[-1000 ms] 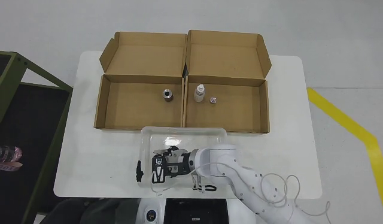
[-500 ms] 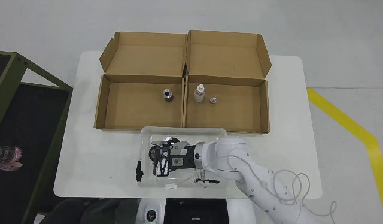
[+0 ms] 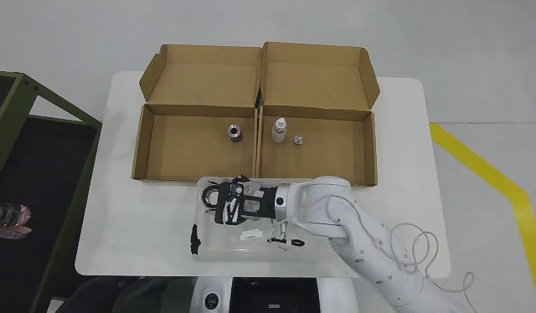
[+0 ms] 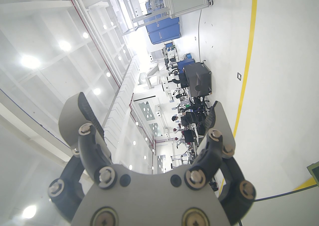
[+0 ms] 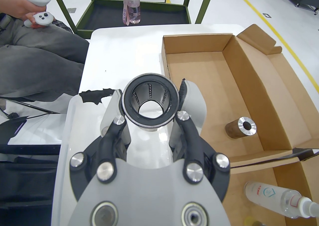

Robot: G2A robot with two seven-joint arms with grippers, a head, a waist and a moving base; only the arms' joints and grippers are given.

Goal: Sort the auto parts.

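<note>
1. The left gripper [image 4: 149, 110] is pointed out across the room. Its fingers are spread wide and there's nothing in them.
2. A clear plastic tray [image 3: 285, 181] sits at the near edge of the white table [image 3: 117, 212], about midway along it.
3. The right gripper [image 3: 226, 206] is over the tray's far left corner. Its fingers are closed onto the curved sides of a short steel sleeve with a black rubber end ring [image 5: 149, 112], and you can look straight down the bore.
4. My guess on handling: it's rigid, hefty for its size and not fragile, but those smooth round walls look slippery. I'd pinch it mid-length across the body, like it is now. It'll probably roll if it's laid on its side, so stand it on end.
5. Further back is the left open cardboard box [image 3: 180, 150], with a matching plain metal cylinder [image 5: 241, 128] standing near its right wall. That looks like where this one belongs.
6. The right open cardboard box [image 3: 335, 150] touches it side by side. It holds a white plastic bottle [image 3: 279, 130] and, just beside that, a tiny part [image 3: 297, 140] I can't make out.
</note>
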